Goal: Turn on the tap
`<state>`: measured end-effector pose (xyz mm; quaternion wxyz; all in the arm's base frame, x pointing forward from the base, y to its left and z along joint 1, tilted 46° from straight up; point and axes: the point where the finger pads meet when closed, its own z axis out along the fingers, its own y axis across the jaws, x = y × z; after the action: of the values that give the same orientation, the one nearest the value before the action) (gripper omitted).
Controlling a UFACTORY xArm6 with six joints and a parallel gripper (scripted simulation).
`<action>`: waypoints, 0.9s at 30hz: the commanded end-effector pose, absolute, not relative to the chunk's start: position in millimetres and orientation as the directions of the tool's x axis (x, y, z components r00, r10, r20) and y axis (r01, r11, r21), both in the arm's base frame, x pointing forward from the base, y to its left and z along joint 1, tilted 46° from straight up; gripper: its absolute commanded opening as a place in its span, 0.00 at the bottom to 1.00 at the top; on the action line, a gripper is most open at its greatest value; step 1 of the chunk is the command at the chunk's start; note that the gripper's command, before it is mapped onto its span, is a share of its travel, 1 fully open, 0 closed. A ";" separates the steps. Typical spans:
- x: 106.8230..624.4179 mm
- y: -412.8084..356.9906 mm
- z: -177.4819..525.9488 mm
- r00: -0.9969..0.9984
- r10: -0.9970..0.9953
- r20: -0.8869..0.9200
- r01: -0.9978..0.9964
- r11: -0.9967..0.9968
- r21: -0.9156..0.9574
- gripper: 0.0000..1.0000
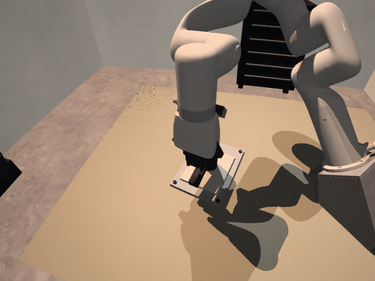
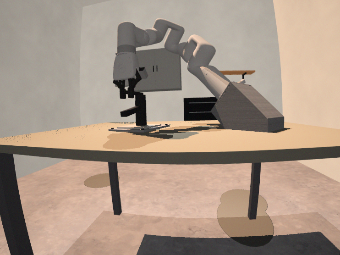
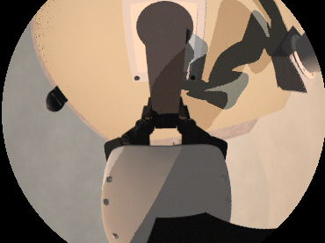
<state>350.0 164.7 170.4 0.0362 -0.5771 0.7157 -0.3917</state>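
The tap stands on a pale square base plate [image 1: 207,176] in the middle of the table. In the exterior view its dark upright body [image 2: 140,108] has a spout [image 2: 128,112] pointing left. The brown lever [image 3: 165,66] runs from the tap's round head towards me in the wrist view. The spout's end shows below the hand in the top view [image 1: 196,175]. My gripper [image 3: 165,103] points straight down and is shut on the lever near its free end, one finger on each long side. The black fingers [image 2: 127,93] hide the lever from the side.
The arm's grey pedestal [image 1: 346,193] stands at the table's right edge. A black drawer cabinet [image 1: 269,46] stands on the floor behind the table. A grey wall cabinet [image 2: 158,69] hangs behind the arm. The table edge lies to the left of the tap.
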 end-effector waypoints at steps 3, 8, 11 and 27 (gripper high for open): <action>350.4 165.7 171.3 -0.331 -0.856 0.398 -0.797 0.027 -0.604 0.00; 350.3 165.8 171.4 -0.331 -0.856 0.398 -0.797 0.027 -0.604 0.00; 349.6 166.2 172.3 -0.331 -0.856 0.398 -0.797 0.027 -0.604 0.00; 333.7 172.6 193.5 -0.331 -0.856 0.398 -0.797 0.027 -0.604 0.00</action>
<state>337.8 170.5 186.7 0.0361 -0.5773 0.7156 -0.3917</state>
